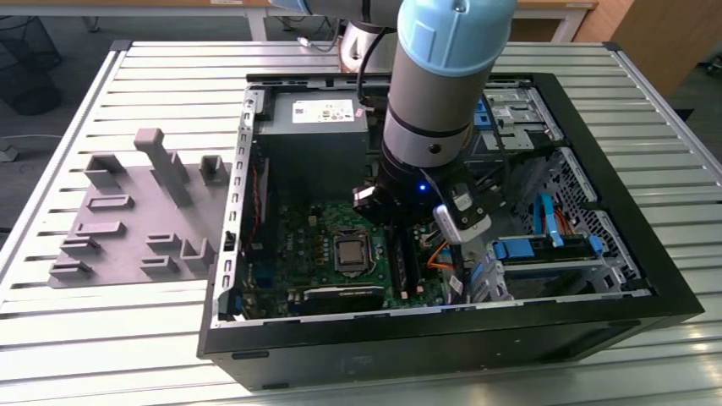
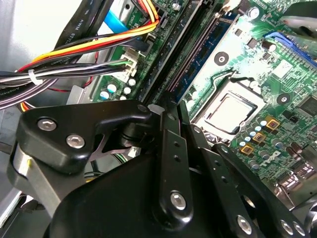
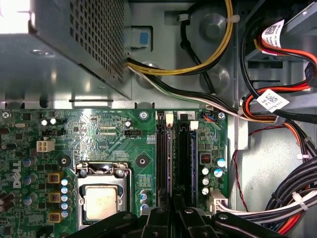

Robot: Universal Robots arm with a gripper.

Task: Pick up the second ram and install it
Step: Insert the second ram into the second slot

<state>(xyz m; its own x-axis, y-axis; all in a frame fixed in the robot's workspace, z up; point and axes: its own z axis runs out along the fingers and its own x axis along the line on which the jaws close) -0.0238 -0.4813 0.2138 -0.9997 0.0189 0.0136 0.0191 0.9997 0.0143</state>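
My gripper (image 3: 173, 201) is deep inside the open computer case (image 1: 631, 254), right over the two long black memory slots of the green motherboard (image 1: 327, 228). In both wrist views its fingers stand pinched close together at one end of the slots. The second ram (image 3: 171, 158), a thin stick with a blue edge, runs straight out from the fingertips along the slot nearer the processor socket (image 3: 101, 201). In the second wrist view the second ram (image 2: 210, 49) is a blue strip beside that slot, beyond the gripper (image 2: 173, 111). How deep it sits in the slot is hidden.
The grey power-supply box (image 1: 316, 144) fills the case's far left corner. Bundles of coloured cables (image 3: 277, 114) crowd the side of the slots away from the socket. Blue drive brackets (image 1: 542, 249) sit toward the exterior view's right. A grey holder tray (image 1: 124, 220) with upright posts lies outside the case.
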